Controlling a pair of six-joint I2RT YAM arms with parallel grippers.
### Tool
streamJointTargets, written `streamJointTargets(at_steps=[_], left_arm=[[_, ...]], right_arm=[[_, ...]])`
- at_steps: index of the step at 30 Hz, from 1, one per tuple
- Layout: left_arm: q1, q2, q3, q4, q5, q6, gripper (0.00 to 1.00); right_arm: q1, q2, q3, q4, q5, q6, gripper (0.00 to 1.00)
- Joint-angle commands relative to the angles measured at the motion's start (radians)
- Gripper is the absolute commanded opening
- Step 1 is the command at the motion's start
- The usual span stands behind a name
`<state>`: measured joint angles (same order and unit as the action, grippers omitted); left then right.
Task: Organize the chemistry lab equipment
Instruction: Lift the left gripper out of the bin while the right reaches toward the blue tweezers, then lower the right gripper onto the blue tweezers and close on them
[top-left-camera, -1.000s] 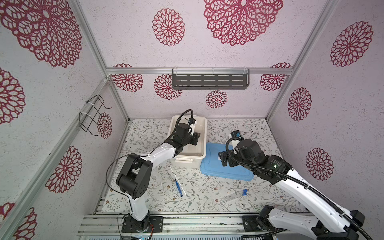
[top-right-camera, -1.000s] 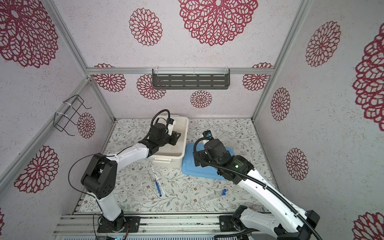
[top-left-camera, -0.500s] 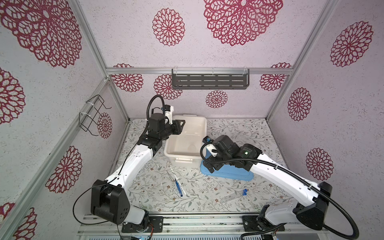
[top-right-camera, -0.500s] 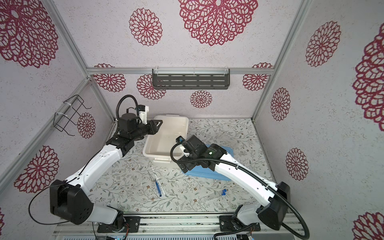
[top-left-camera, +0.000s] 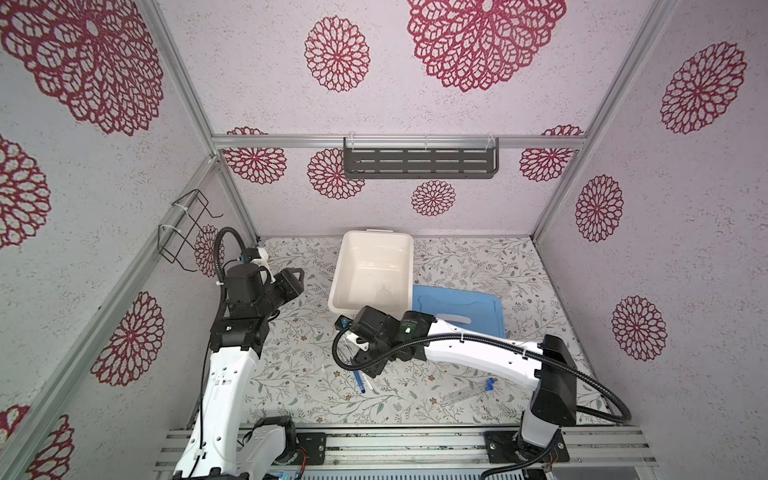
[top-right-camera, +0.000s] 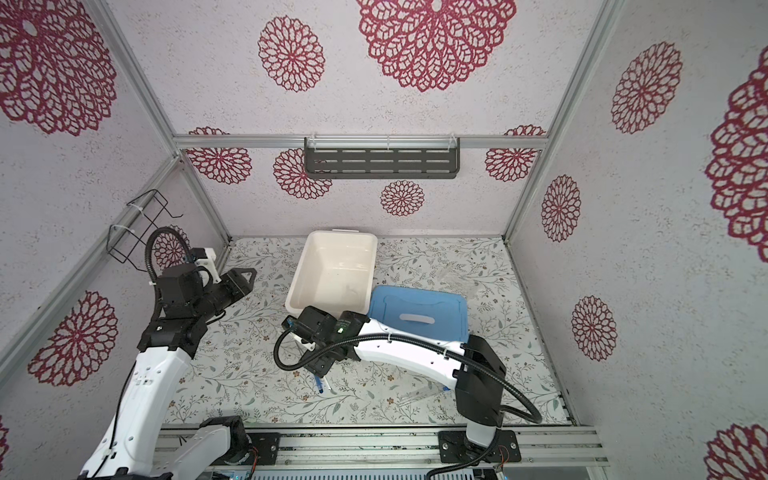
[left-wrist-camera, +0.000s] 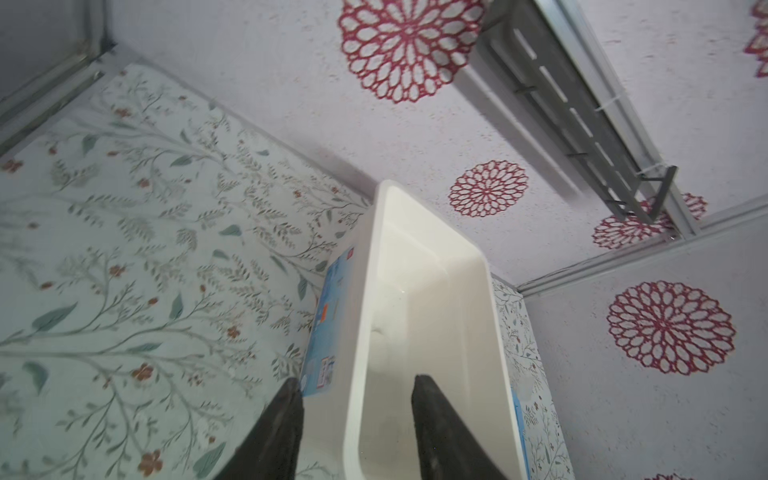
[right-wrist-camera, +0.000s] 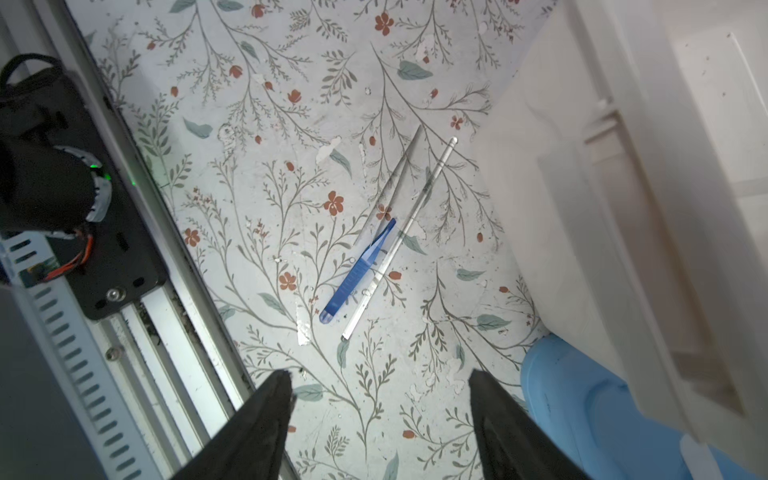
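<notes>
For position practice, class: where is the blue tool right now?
In a top view the blue tool lies on the table, front middle, beside the white stick, by the right hand, in front of the white bin.

Left pincer (left-wrist-camera: 356, 378) parted, empty, right pincer (right-wrist-camera: 379, 373) parted, aimed downward, empty

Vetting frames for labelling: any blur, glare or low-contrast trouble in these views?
Right wrist view: white bin smeared and washed out, blue tool and white stick crisp. Left wrist view: floral mat softly blurred, the bin sharper. Both top views: even light, faint glare on the bin floor, clear tubes barely separate from the mat.
</notes>
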<state>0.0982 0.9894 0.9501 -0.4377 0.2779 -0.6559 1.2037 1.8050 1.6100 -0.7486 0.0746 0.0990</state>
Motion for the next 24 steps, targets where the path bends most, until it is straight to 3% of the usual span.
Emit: streamJointTargets(at_steps=[1, 7, 14, 20, 24], left_arm=[[0.057, -0.025, -0.043, -0.116, -0.03, -0.06, 0.52], [0.117, -0.036, -0.091, -0.179, -0.144, -0.045, 0.7], [0.141, -0.012, -0.12, -0.164, -0.145, -0.024, 0.73], [0.149, 0.018, -0.123, -0.143, -0.116, -0.01, 0.76], [0.152, 0.023, -0.132, -0.127, -0.103, -0.007, 0.77]], right_arm=[[-0.006, 0.062, 0.067, 0.012, 0.002, 0.052, 0.68], [-0.006, 0.225, 0.179, -0.055, -0.039, 0.041, 0.61], [-0.006, 0.433, 0.413, -0.237, -0.032, 0.042, 0.53], [-0.01, 0.47, 0.433, -0.234, -0.057, 0.044, 0.5], [-0.017, 0.477, 0.426, -0.212, -0.083, 0.039, 0.39]])
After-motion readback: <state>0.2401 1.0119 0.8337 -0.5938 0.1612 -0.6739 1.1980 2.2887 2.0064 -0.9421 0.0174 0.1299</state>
